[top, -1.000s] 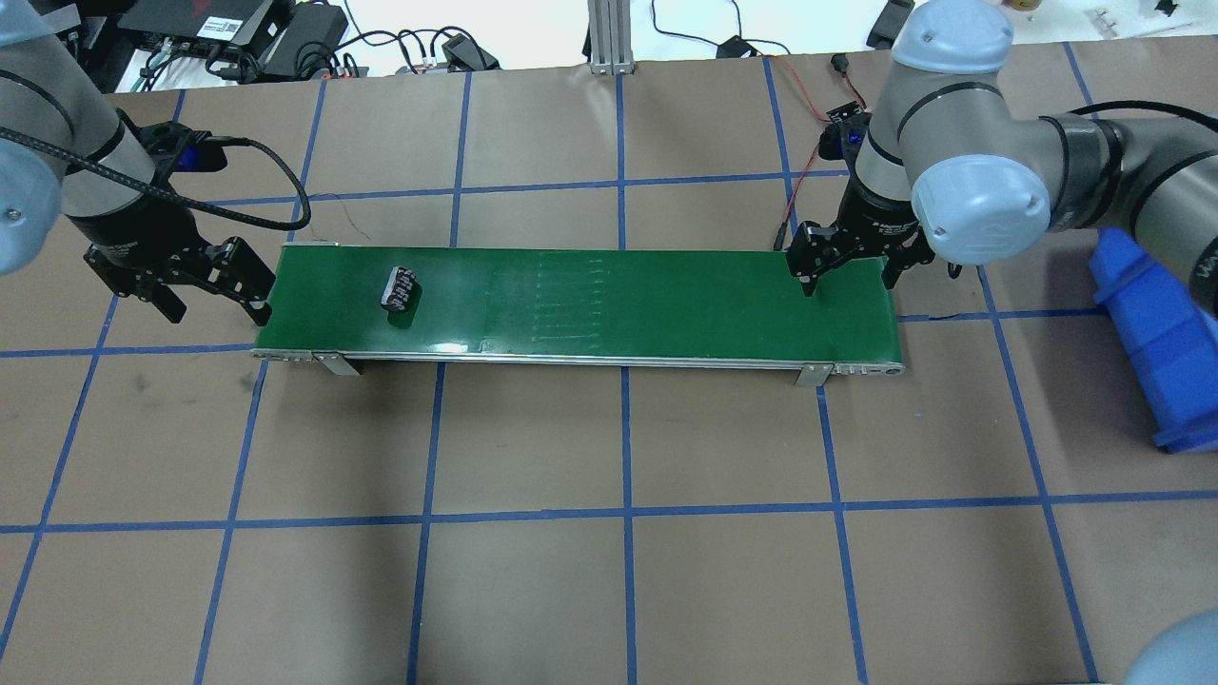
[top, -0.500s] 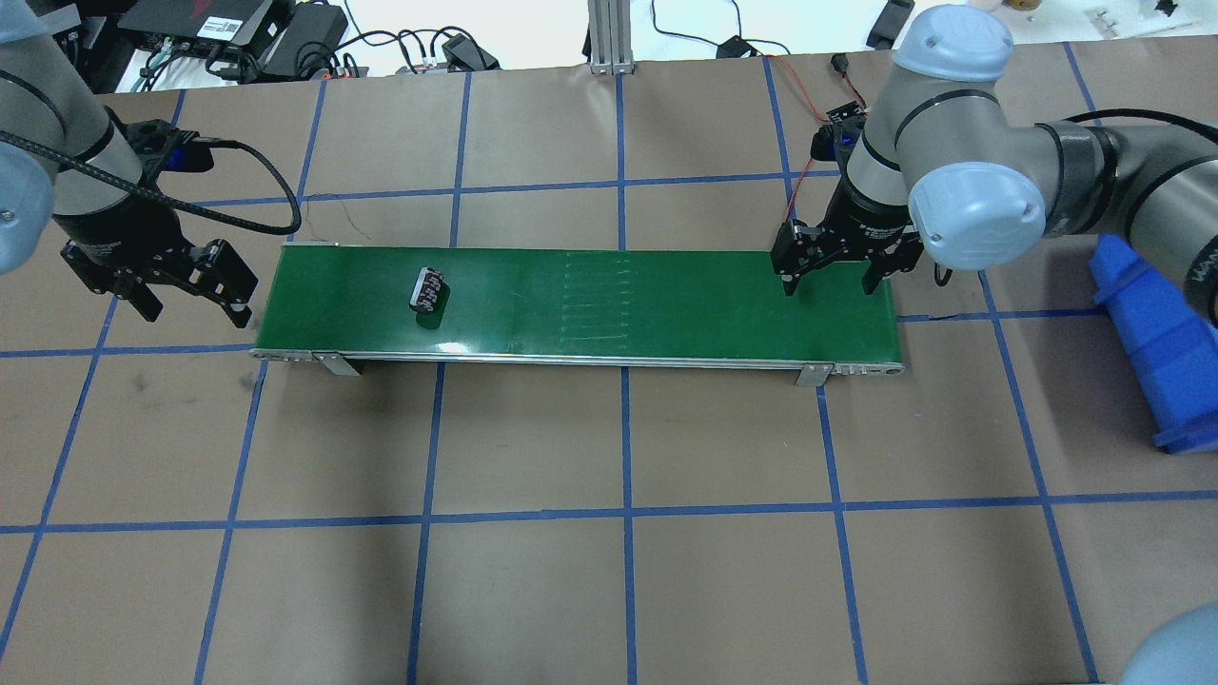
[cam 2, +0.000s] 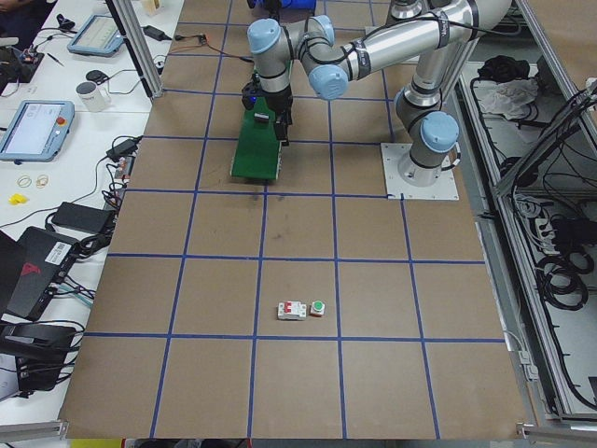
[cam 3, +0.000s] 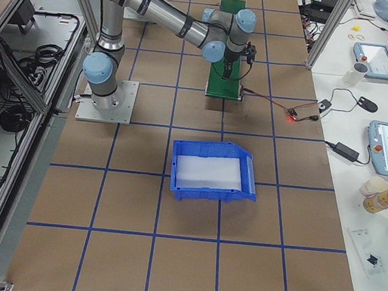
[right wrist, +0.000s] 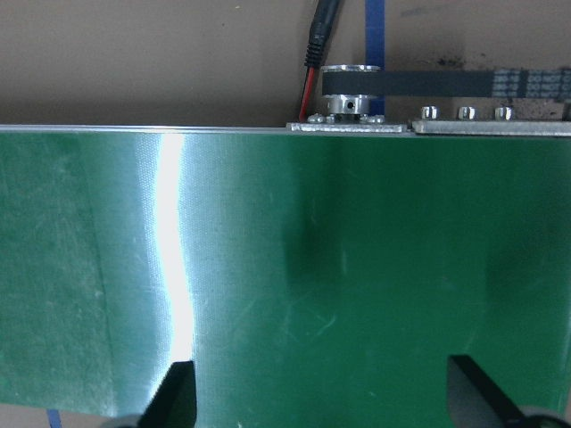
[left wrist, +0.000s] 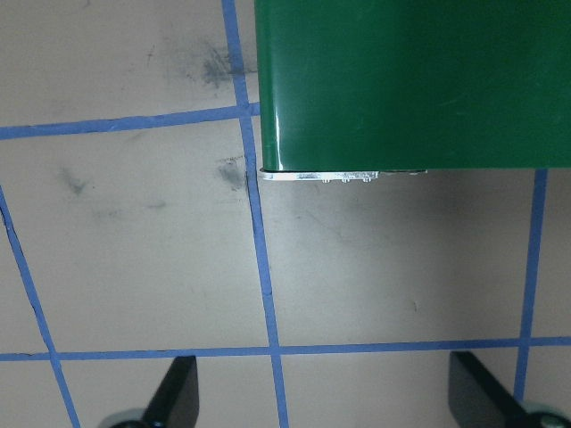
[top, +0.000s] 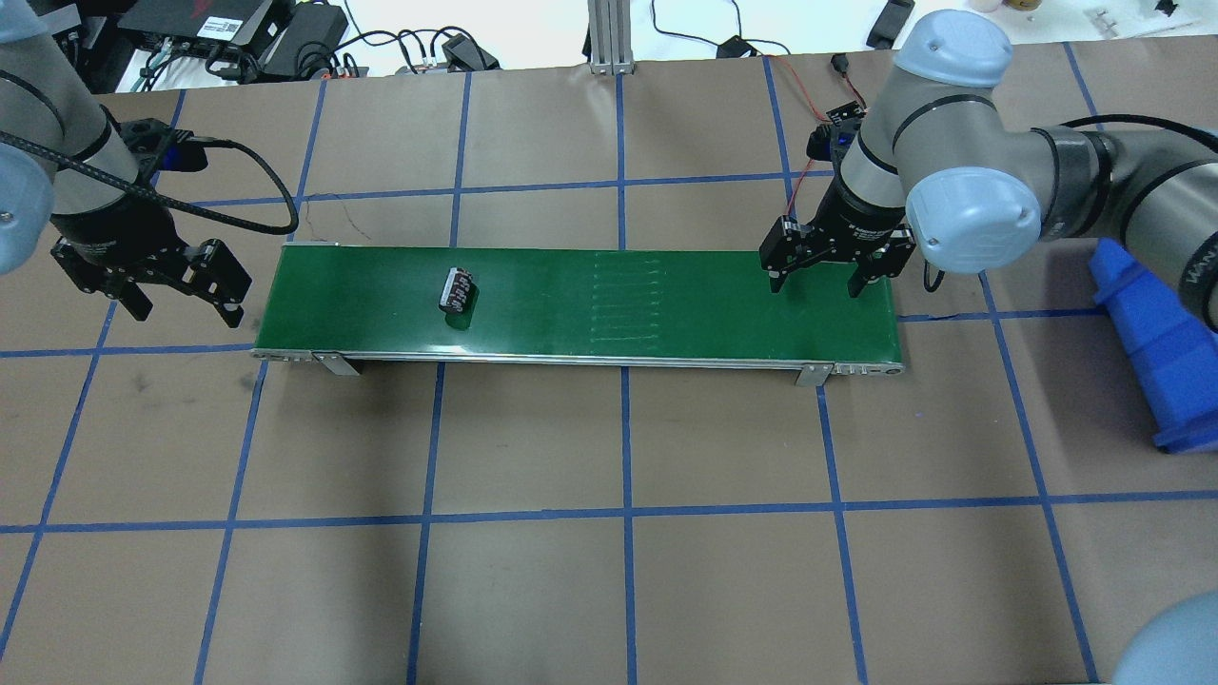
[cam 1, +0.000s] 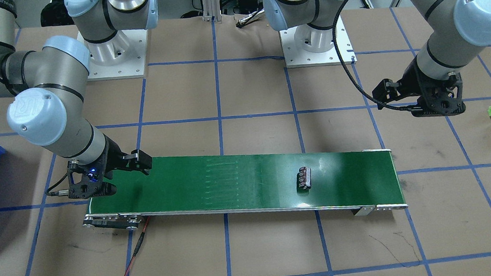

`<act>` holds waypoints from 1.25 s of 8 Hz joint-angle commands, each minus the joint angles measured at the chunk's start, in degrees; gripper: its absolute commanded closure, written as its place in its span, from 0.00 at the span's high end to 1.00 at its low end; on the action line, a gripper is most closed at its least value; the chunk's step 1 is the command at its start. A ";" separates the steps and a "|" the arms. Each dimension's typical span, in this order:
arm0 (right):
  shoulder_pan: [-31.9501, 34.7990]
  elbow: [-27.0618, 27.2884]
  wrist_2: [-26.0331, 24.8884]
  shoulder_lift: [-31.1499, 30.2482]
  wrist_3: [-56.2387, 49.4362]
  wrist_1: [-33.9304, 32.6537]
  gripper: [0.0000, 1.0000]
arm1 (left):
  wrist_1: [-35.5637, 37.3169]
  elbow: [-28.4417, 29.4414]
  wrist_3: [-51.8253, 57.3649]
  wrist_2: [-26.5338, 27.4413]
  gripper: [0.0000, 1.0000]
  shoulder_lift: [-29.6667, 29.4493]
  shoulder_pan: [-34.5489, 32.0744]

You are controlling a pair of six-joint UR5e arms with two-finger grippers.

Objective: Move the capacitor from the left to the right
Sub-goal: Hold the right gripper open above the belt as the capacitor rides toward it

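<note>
Over the preceding second the capacitor point(top: 457, 290) travelled along the green conveyor belt point(top: 666, 314) toward the robot's right. It lay on its side in the left third of the belt, and neither arm touched it. In the same interval the left end effector point(top: 183, 303) withdrew off the belt's left end. The right end effector point(top: 818, 285) shifted slightly inward over the belt's right end.

Assessment: the left arm's share of the transfer appeared complete, and the belt was carrying the part. More than half the belt's length remained to be covered. Collection at the right end, probably for the blue bin point(top: 1156, 352), was not yet done.

Pose, left arm: the end effector pointed down over the bare bench point(top: 609, 571), just beside the belt's left end. Its jaws were spread wide and empty. The left wrist view showed only paper and tape between the fingertips.

Pose, right arm: the end effector pointed down above the belt's right end, well apart from the capacitor. Its jaws were spread wide and empty, and the opening ran along the belt's length. The right wrist view showed only green belt between the fingertips.
</note>
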 commanded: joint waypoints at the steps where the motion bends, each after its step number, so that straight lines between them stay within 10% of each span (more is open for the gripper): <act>1: 0.00 0.06 0.10 0.51 2.52 -1.40 0.99 | -0.01 0.04 -0.27 0.21 1.00 0.77 -0.02; 10: 0.26 0.23 0.09 0.51 2.79 -1.41 0.99 | -0.63 0.04 0.08 1.18 1.00 2.17 -0.02</act>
